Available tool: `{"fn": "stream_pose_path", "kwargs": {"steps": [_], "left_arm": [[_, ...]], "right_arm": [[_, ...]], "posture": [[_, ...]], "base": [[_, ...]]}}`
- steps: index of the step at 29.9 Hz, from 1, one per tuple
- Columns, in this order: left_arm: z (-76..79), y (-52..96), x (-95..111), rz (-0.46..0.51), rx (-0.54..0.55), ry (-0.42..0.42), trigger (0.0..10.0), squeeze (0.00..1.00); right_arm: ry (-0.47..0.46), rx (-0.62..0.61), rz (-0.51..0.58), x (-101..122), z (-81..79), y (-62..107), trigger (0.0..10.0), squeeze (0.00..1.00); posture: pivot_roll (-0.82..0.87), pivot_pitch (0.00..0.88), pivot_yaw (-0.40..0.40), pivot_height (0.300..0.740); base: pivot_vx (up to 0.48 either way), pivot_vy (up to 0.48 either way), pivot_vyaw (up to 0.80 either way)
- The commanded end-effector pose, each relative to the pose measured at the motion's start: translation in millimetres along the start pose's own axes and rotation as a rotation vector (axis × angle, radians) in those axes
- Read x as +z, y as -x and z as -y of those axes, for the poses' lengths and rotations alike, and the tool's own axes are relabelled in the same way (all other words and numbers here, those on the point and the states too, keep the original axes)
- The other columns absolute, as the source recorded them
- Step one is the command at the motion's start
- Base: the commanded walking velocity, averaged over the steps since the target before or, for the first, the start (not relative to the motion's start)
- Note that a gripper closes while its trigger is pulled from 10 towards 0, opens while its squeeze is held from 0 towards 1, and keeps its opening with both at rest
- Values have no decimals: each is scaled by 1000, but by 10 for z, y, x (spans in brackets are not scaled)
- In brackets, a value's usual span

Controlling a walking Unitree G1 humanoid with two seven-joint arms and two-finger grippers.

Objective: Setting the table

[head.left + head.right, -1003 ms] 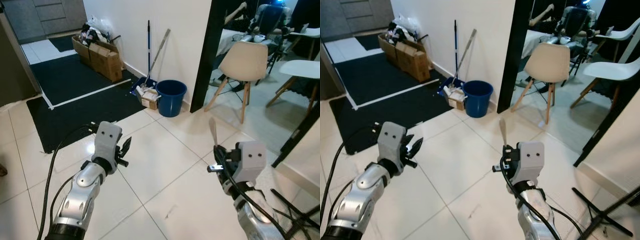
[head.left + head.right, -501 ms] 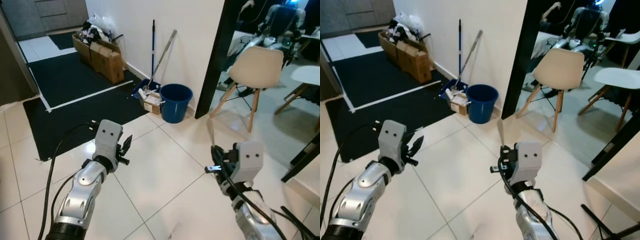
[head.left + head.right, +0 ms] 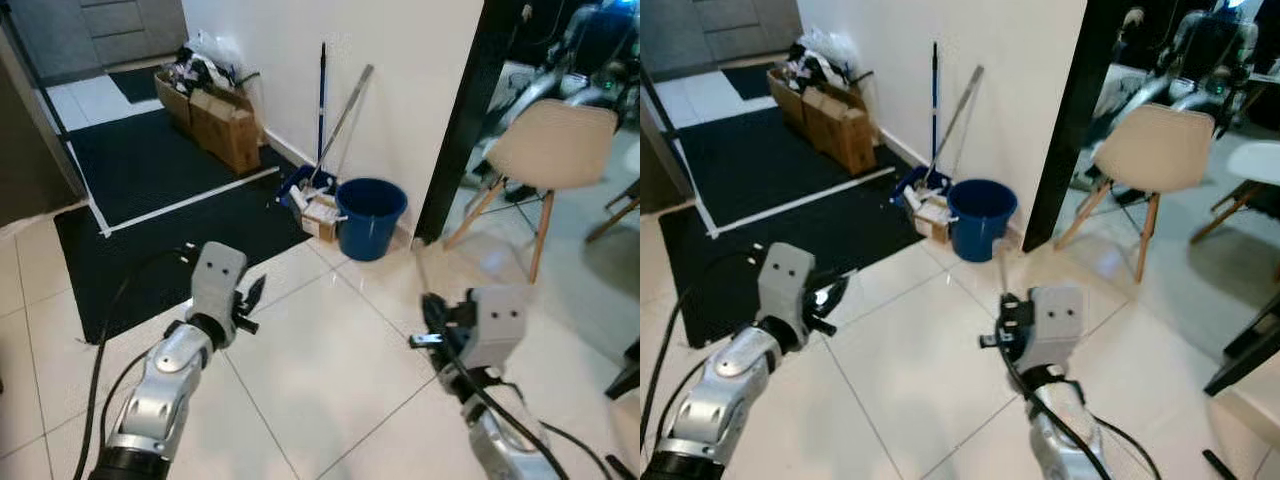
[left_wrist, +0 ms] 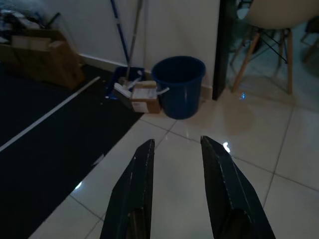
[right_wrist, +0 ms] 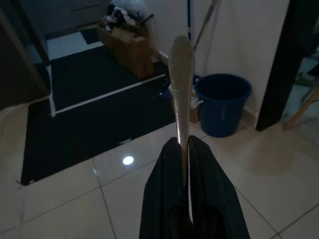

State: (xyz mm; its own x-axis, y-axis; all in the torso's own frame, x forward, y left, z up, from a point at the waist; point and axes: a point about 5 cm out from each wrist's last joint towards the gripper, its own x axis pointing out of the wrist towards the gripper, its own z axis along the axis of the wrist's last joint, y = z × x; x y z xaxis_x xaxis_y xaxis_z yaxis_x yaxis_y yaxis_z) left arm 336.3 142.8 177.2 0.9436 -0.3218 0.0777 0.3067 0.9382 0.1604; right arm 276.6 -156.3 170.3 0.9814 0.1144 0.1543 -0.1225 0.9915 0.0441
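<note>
Metal spoon (image 5: 181, 74) clamped upright in our right gripper (image 5: 187, 149), near the blue bucket (image 3: 371, 216); left gripper (image 4: 175, 149) apart, empty. Carrying step; next, find the table.

Both silver arms raised forward at about the same height, well apart, above the floor. Left hand (image 4: 175, 164): 2 black fingers (image 4: 138, 194) parted with a clear gap, nothing between them, pointing forward and slightly down. Right hand (image 5: 183, 149): 2 fingers (image 5: 164, 194) pressed together on the handle of a slim metal utensil (image 5: 180, 74), which stands out straight past the fingertips. Black cables trail from both wrists along the forearms
</note>
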Motion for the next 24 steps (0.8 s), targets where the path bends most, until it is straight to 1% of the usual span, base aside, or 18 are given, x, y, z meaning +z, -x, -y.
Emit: {"fn": "stream_pose_path", "kwargs": {"steps": [1,12,14,16,20,23,24], "left_arm": [[27,14,-42,-19,-13,5,10000,0],[24,18,-50,-25,-10,3,10000,0],[27,19,-58,-33,-6,6,10000,0],[29,20,-63,-39,-3,8,10000,0],[45,19,-94,-70,-7,43,10000,0],[72,27,-109,-81,-27,58,10000,0],[103,50,-130,-91,-47,61,10000,0]], "right_arm": [[7,-18,-6,-10,44,24,10000,0],[8,-15,-7,-12,36,21,10000,0],[8,-15,-6,-12,31,24,10000,0],[9,-15,-6,-14,29,26,10000,0],[14,-14,-5,-13,29,32,10000,0],[15,-13,-4,-12,30,34,10000,0],[16,-13,-3,-11,32,37,10000,0]], "posture": [[-88,138,122,740],[-88,134,122,740],[-89,131,124,740],[-90,129,125,740],[-93,126,124,740],[-95,125,126,740],[-97,124,130,740]], "base": [[480,0,0],[480,0,0],[292,0,0],[0,0,0],[0,0,0],[0,0,0],[0,0,0]]}}
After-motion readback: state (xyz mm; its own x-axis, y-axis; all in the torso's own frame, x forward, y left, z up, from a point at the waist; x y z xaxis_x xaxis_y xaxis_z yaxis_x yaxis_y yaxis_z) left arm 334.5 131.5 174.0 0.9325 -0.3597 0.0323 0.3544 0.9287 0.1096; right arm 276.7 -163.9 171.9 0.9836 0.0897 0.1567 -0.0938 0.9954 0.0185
